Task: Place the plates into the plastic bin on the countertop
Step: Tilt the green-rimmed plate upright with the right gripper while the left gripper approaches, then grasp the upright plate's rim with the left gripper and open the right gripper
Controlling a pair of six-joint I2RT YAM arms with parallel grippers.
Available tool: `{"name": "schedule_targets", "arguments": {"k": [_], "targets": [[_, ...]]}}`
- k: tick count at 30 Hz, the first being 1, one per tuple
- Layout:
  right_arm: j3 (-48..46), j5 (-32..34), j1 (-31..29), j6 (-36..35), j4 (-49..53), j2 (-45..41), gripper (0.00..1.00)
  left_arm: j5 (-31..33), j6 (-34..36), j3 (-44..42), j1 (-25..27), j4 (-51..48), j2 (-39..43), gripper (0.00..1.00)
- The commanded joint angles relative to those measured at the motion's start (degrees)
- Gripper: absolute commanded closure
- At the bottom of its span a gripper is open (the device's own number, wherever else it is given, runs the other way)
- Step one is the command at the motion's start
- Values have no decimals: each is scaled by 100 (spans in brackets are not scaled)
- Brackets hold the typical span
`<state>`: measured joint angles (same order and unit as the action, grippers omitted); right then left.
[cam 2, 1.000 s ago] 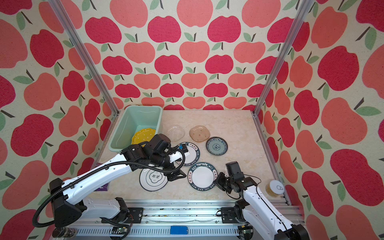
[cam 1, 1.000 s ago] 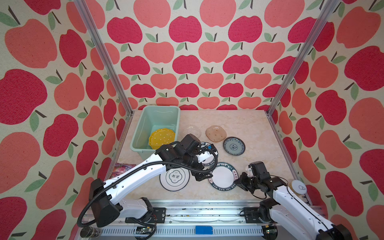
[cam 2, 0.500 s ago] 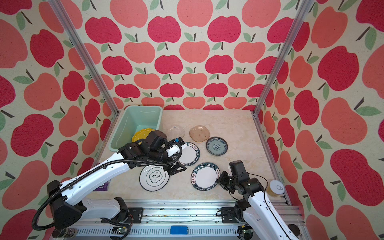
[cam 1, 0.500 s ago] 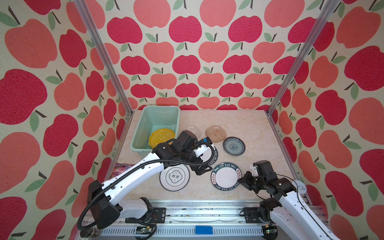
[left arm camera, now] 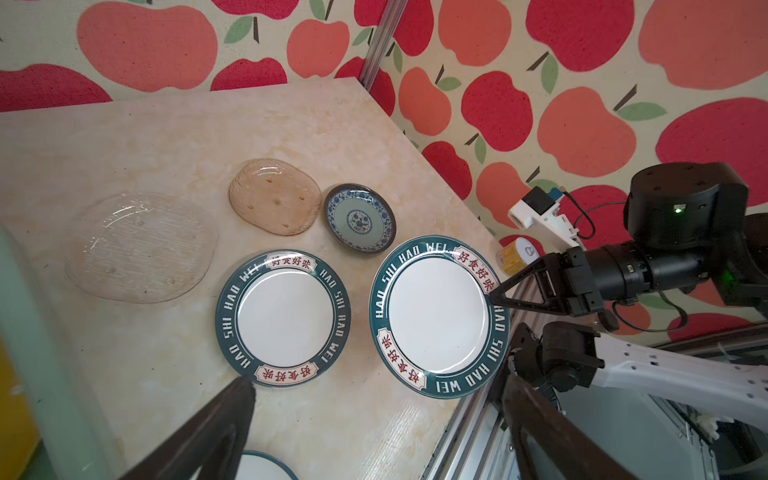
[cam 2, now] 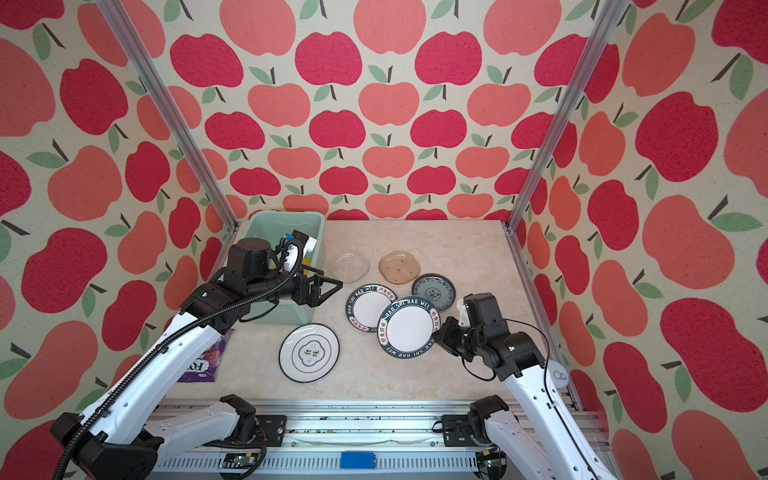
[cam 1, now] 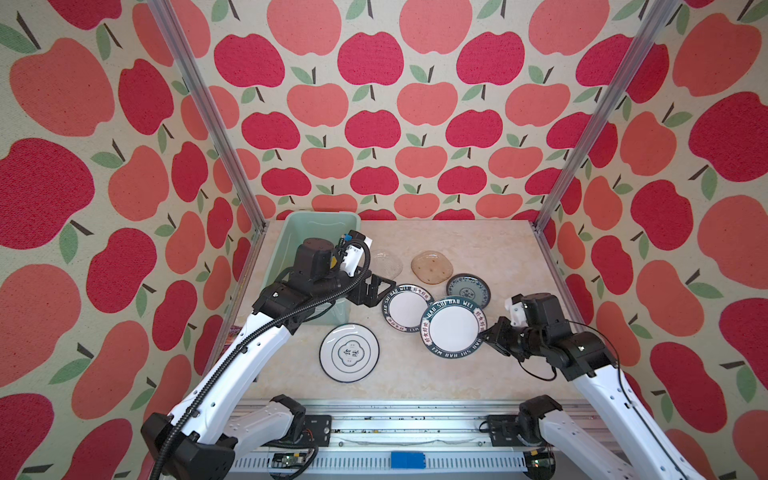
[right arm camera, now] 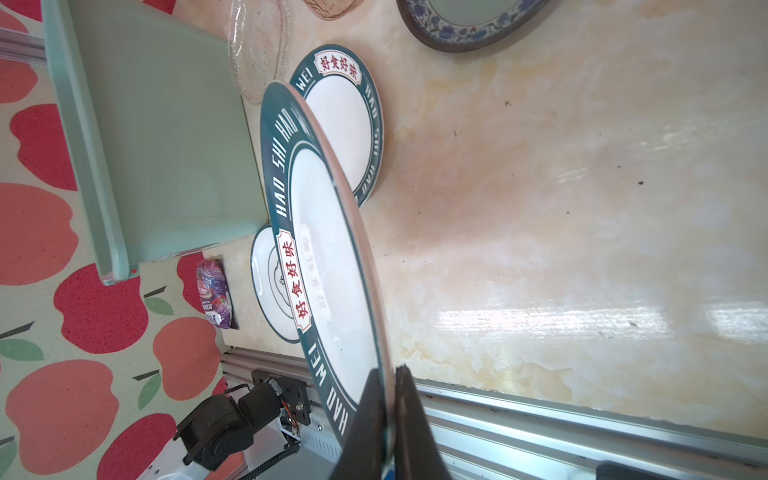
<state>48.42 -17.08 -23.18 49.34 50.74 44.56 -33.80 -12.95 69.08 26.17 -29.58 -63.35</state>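
Lot: seven small plates and one bin on a glossy, beige, marble-patterned surface [cam 1: 457, 241]. The plastic bin [cam 1: 316, 226] is pale mint green and rectangular, with rounded corners and a rolled rim. It stands at the far left corner, and a patch of the yellow plate [left arm camera: 12, 399] shows inside. Just beside the bin lies the clear glass plate [cam 2: 350, 266], ribbed and rounded-square, and next along is the amber glass plate [cam 1: 431, 267] of like form. Near that is the grey-blue patterned plate [cam 1: 468, 290], round and glazed. The flat lettered plate [cam 1: 405, 306], with white well and dark teal lettered rim, lies mid-surface. The emblem plate [cam 1: 349, 353], white with thin dark rings, lies in front of the bin. The held lettered plate [cam 1: 453, 330] is its twin, raised clear of the surface and tilted. The right arm [cam 1: 582, 353] reaches in low from the front right, right jaws pinched tight on that plate's rim. The left arm [cam 1: 257, 349] stretches forward beside the bin. The left jaws are spread wide and empty at the bin's near corner, pointing toward the lettered plates.
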Motion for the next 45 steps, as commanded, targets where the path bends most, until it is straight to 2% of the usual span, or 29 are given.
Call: {"name": "schedule_targets", "arguments": {"k": [1,5,10,18,27,30,37,40,45], "targets": [[631,-327,24,-401,-195,230,100,-949,-743,61,-446,257,30,7],[1239,-707,24,-463,-593,648,100,-1698,-1562,53,-926,434,-71,10],[1696,-1185,15,-300,-1262,1003,100,-2304,-2328,156,-1046,507,-443,16],[1900,-1455,-126,48,-1958,1265,100,-2383,-2798,133,-1002,806,-763,20],[1899,-1421,-542,342,-2582,1543,100,-2282,-2934,185,-397,1443,-1177,26],[1858,-1421,-590,463,-2776,1547,100,-2245,-2945,185,-268,1597,-1285,30],[1734,-1381,-617,566,-2873,1488,100,-2220,-3397,-8,-200,2376,-1285,59],[1683,-1351,-626,602,-2918,1486,100,-2175,-3409,9,-174,2314,-1302,73],[1664,-1299,-635,620,-2931,1503,100,-2069,-3385,5,-133,2222,-1282,88]]}}
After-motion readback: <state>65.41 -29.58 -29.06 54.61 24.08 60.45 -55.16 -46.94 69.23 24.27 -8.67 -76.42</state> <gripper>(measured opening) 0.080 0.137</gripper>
